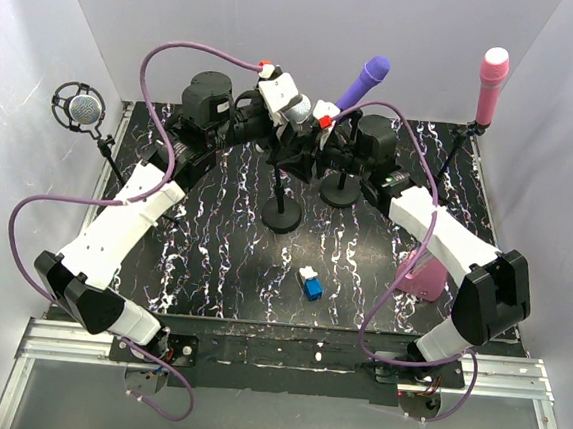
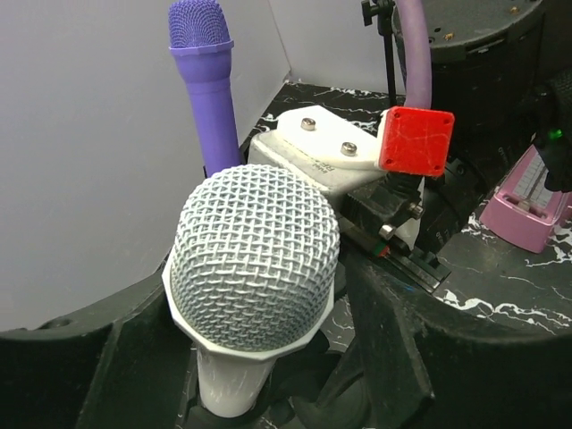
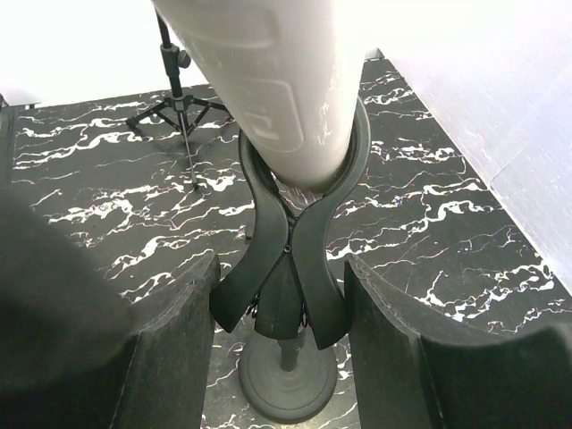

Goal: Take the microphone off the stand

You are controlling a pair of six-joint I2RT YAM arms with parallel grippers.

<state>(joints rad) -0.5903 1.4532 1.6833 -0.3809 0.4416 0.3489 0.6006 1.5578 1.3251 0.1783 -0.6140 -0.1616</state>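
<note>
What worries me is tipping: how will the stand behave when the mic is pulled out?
Probably top-heavy: the stand has a small round base and carries the mic high. The clip hugs the mic body, so a pull may drag the stand along. It looks stiff, likely tipping rather than bending.

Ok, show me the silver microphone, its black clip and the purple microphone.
silver microphone (image 2: 255, 255), left wrist view, mesh head.
black clip (image 3: 255, 268), right wrist view, left leg.
purple microphone (image 2: 210, 98), left wrist view, handle.
</note>
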